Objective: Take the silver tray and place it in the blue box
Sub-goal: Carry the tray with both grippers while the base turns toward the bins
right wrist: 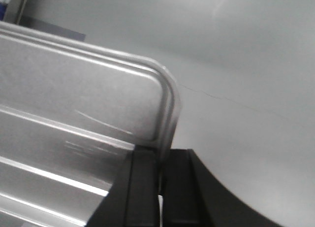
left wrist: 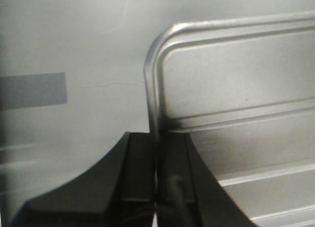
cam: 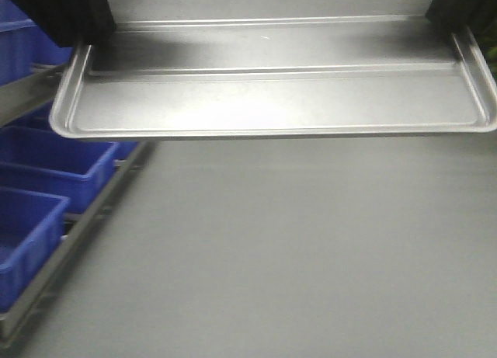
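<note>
Subject: silver tray [cam: 272, 102] [left wrist: 236, 79] [right wrist: 74, 89]. It is a rectangular sheet-metal tray with rounded corners and a shallow rolled rim. The finish is bright and satin, with soft reflections. Long raised ribs run lengthwise across the floor. A few fine scratches show on the floor in the right wrist view.

Position: the tray is held off the grey surface [cam: 311, 249], roughly level, and spans the top of the front view. It is suspended at both short ends.

Left gripper [cam: 70, 20] [left wrist: 157, 143]: black, smooth-faced fingers [left wrist: 140, 163] are closed tight on the tray's end rim just below a corner. One finger sits outside the rim and one inside.

Right gripper [cam: 466, 8] [right wrist: 161, 158]: it has the same black fingers [right wrist: 142, 182], pinched onto the opposite end rim beside its rounded corner. No gap is visible at the metal.

Surroundings: the surface is matte, uniform grey and flat, with a hairline crack [left wrist: 113, 84] in the left wrist view. A darker grey rectangular patch [left wrist: 32, 89] lies on it. At the left edge of the front view, blue plastic bins [cam: 54, 160] with straight walls and thick rims sit in a row on a dull metal rack [cam: 78, 234], beside and below the tray's left end.
</note>
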Motion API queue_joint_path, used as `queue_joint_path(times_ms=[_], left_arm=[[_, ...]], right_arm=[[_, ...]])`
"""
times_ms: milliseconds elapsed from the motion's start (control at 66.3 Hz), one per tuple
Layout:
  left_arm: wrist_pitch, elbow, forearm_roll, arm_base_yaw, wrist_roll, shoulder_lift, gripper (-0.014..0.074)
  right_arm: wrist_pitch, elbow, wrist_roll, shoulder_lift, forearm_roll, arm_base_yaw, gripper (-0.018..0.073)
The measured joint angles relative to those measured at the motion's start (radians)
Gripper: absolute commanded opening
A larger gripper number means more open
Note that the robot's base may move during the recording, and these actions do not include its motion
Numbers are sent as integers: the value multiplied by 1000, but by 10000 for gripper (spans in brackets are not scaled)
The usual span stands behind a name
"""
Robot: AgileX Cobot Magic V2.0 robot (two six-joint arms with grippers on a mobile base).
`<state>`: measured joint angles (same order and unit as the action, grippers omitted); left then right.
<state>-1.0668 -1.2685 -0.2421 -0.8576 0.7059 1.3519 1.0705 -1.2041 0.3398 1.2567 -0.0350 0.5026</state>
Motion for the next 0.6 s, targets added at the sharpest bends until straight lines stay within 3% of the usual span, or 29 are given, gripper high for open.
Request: queue_joint_path(times_ms=[603], left_arm=[[0, 0, 0, 0, 0, 0, -105]], right_arm=[[2, 0, 0, 0, 0, 0, 60]])
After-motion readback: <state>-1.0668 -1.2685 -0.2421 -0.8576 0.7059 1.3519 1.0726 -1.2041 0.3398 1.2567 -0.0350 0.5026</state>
